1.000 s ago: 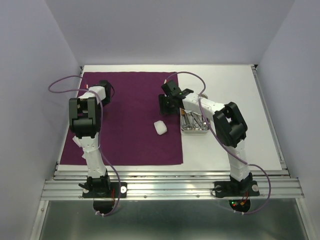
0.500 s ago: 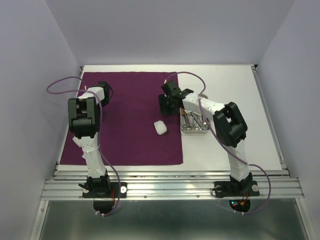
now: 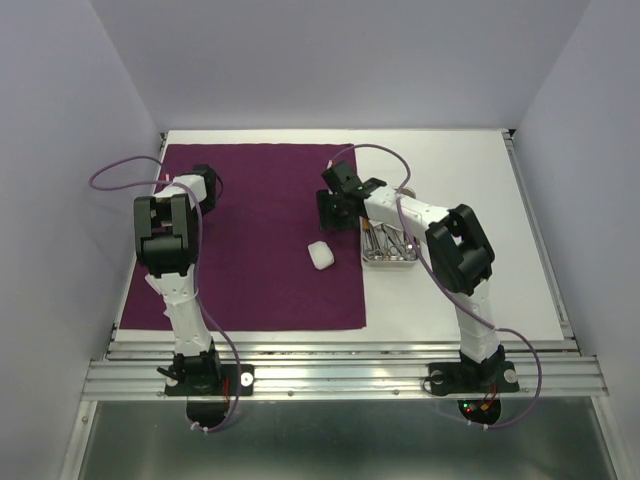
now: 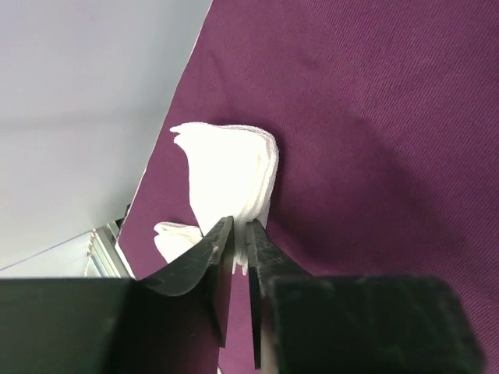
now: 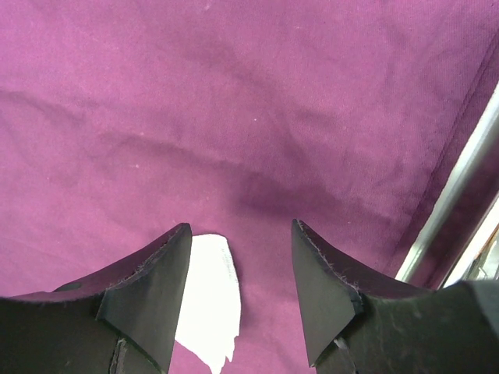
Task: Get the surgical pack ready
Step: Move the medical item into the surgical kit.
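The purple drape (image 3: 260, 240) lies flat over the left half of the table. My left gripper (image 3: 203, 184) is over its far left part. In the left wrist view the left gripper (image 4: 240, 227) is shut on a folded white gauze pad (image 4: 234, 171), and another white piece (image 4: 175, 238) lies beside it near the drape's edge. My right gripper (image 3: 335, 207) is open and low over the drape's right part (image 5: 234, 117). A white pad (image 5: 209, 300) lies beneath it by the left finger; it also shows in the top view (image 3: 320, 255). The steel tray (image 3: 390, 258) holds instruments.
The tray's steel rim (image 5: 448, 199) runs along the right of the right wrist view, close to the right finger. The tray stands just off the drape's right edge on the white table (image 3: 470, 190). Purple cables loop from both arms. Grey walls close in three sides.
My left gripper has shifted slightly left and nearer over the drape. The right arm, the white pad and the tray have not moved.
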Motion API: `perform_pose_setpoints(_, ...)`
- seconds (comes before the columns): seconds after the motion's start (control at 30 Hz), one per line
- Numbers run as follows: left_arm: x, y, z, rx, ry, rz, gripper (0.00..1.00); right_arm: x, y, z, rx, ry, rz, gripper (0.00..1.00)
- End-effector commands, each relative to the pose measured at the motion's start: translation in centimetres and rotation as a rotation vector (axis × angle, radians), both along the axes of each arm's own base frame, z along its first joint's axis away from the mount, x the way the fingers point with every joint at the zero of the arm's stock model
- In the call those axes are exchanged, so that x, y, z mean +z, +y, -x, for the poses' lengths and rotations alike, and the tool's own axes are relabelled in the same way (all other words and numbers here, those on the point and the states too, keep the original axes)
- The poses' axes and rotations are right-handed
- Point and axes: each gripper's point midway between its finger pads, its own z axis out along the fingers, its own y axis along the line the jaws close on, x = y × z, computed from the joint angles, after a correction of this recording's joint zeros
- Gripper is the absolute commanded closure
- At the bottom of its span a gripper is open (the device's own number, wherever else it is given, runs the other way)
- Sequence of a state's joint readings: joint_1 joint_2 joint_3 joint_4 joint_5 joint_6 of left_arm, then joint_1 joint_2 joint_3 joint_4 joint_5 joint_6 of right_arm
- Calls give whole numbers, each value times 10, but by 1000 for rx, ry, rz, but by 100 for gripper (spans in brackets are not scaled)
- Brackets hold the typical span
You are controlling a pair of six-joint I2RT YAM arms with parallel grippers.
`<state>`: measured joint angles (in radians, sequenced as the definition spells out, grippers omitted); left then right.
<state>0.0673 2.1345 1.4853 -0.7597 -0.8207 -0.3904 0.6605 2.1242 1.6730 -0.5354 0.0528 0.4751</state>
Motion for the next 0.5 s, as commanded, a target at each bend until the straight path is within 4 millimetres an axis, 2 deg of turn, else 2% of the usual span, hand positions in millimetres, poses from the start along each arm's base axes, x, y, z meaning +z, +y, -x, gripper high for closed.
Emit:
perform_pose_setpoints(0.0, 15, 5, 6, 19, -6, -40, 79, 26, 7, -4, -3, -53, -30, 41)
perform_pose_setpoints(0.1, 18, 6, 5, 24, -11, -45, 88, 26, 8, -5, -2, -52, -31, 41)
perform_pose_setpoints(0.13, 19, 6, 5, 25, -14, -45, 97, 27, 8, -5, -1, -54, -31, 41)
perform_pose_setpoints(0.17, 22, 5, 4, 27, -25, -46, 100, 27, 8, -5, 0, -55, -33, 41)
perform_pose_setpoints(0.3, 35, 1, 1, 26, -66, -37, 100, 24, 8, -5, 1, -49, -30, 41)
perform_pose_setpoints(0.47, 48, -16, -4, -2, -115, -10, 100, 22, 9, -5, 3, -47, -32, 41)
